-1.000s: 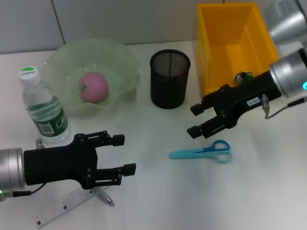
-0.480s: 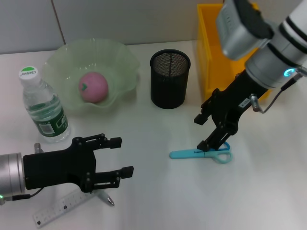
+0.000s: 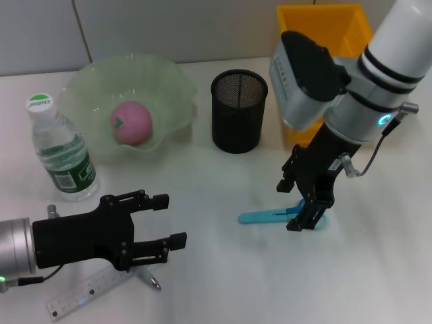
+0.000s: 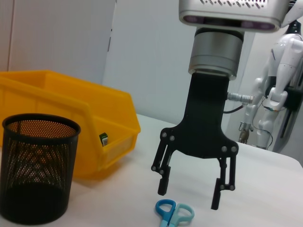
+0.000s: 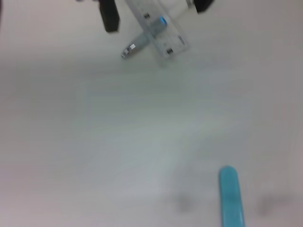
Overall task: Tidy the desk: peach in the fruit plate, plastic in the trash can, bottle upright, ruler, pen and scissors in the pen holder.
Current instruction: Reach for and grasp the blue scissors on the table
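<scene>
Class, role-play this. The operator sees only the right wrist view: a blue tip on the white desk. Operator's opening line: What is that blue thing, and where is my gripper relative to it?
Observer: The blade end of blue plastic scissors; your right gripper is open, fingers hovering above the handle loops.
Operator: Where is the holder?
Observer: The black mesh pen holder stands upright beyond the scissors, beside the yellow bin.
Operator: And the other arm?
Observer: The left gripper hovers open over the clear ruler and pen, near the robot.
</scene>
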`<action>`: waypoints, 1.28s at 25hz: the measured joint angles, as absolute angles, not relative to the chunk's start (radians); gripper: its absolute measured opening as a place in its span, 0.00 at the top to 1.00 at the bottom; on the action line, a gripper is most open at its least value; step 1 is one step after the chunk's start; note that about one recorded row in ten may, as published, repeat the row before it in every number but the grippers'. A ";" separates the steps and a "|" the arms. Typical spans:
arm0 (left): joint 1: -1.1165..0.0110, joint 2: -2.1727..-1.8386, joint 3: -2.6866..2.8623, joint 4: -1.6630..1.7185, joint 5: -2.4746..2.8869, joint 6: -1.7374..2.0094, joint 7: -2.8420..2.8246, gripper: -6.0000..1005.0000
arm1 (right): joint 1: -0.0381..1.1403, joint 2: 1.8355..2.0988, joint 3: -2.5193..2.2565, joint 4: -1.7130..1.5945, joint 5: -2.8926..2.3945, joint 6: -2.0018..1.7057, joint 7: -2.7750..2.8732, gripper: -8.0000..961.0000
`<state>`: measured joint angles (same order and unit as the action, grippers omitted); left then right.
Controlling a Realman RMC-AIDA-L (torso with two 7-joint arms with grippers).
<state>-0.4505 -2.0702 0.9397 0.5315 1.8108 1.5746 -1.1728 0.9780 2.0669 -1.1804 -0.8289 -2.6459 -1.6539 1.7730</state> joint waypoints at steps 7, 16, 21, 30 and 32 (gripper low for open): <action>-0.449 -2.069 0.939 0.529 1.810 1.572 -1.194 0.22 | 0.979 2.077 -1.194 -0.810 -2.686 -1.607 1.772 0.21; -0.443 -2.070 0.944 0.529 1.810 1.572 -1.190 0.22 | 0.985 2.081 -1.245 -0.775 -2.683 -1.561 1.779 0.22; -0.438 -2.071 0.946 0.528 1.810 1.572 -1.189 0.22 | 0.986 2.084 -1.262 -0.752 -2.680 -1.534 1.779 0.23; -0.440 -2.069 0.942 0.520 1.810 1.573 -1.191 0.22 | 0.988 2.087 -1.285 -0.734 -2.663 -1.502 1.776 0.28; -0.440 -2.069 0.942 0.520 1.810 1.576 -1.192 0.22 | 0.988 2.088 -1.287 -0.727 -2.662 -1.495 1.777 0.31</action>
<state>-0.4401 -2.0693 0.9415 0.5199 1.8101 1.5756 -1.1920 0.9880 2.0876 -1.2871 -0.7275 -2.6625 -1.4952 1.7766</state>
